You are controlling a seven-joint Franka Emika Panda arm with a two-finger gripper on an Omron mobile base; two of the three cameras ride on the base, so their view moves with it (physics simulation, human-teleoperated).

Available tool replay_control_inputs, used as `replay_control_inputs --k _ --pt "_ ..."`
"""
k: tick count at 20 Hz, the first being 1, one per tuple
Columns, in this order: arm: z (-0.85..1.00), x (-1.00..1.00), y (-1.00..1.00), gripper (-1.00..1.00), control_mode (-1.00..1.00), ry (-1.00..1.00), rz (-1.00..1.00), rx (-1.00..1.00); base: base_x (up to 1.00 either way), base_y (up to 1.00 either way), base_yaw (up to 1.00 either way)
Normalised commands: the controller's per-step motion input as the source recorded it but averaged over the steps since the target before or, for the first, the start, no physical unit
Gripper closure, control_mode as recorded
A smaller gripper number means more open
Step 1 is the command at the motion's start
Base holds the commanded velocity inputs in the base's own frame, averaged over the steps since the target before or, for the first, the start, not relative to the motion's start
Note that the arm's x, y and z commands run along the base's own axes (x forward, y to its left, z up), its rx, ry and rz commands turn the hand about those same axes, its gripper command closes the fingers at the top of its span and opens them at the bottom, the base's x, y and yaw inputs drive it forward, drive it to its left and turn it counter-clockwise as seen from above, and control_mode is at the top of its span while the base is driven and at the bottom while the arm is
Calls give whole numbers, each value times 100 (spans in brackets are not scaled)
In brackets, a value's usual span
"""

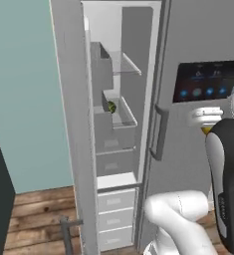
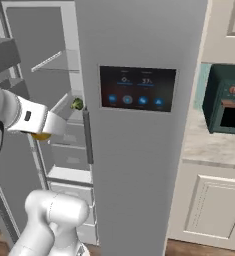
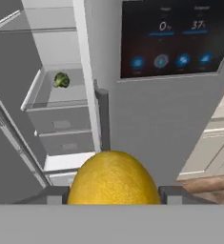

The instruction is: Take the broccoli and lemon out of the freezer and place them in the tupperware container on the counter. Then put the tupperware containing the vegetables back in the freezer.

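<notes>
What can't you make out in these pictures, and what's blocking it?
- Tupperware: cannot be found. The right base view cuts the counter at its right edge, and the toaster oven covers part of it.
- Lemon underside: the gripper's grey body hides it in the hand view. In the left base view a sliver peeks from under the gripper.
- Fingers: only the tips show beside the lemon.
- Broccoli: too small for detail.
</notes>
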Motion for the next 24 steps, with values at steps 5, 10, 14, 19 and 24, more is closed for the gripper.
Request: replay_control_inputs --k 5,10,14,19,24 --pt "0 0 0 100 100 0 0 0 -42 -99 -3" --pt "0 0 0 100 100 0 0 0 14 -100 0" --pt "0 0 0 100 100 0 0 0 44 -100 0" --pt "0 0 0 100 100 0 0 0 64 -100 0" --pt "0 0 0 100 100 0 0 0 81 -100 1"
